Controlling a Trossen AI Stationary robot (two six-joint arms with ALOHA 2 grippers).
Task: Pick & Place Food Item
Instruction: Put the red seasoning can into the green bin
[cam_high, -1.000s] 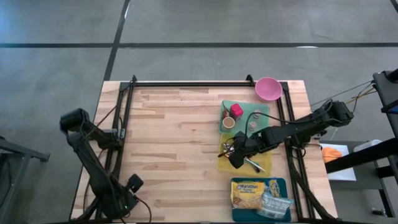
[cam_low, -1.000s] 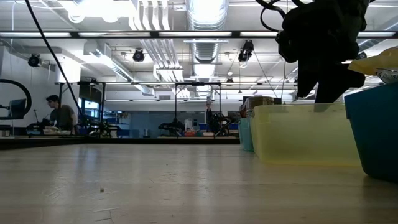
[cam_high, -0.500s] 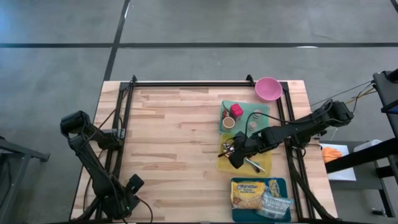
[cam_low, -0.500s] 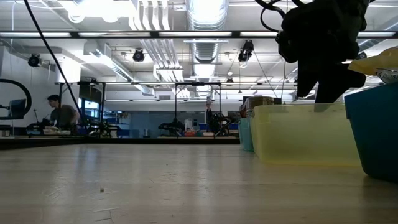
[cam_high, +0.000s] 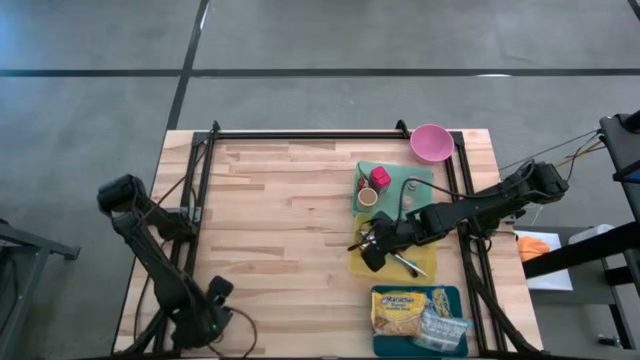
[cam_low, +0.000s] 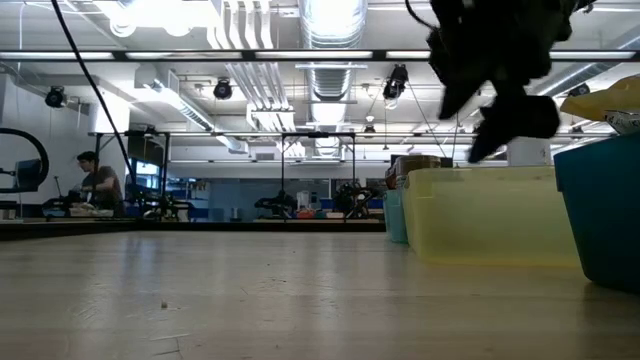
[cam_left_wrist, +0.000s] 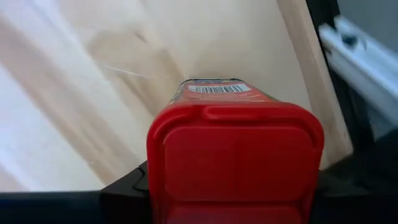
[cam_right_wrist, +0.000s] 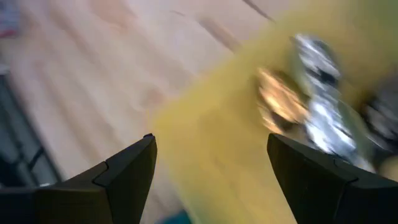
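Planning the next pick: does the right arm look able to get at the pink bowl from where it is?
Probably yes: the right gripper hangs open over the yellow bin, and nothing stands above the pink bowl at the table's far edge.

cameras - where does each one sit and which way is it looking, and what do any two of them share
High view: above the table, looking straight down; both arms show.
Low view: at table-top height, looking level into the room; the right gripper hangs over the yellow bin.
Left wrist view: on the left arm, facing the red-lidded container between its fingers.
Right wrist view: on the right arm, looking past its open fingers into the yellow bin.
High and low views share that bin.
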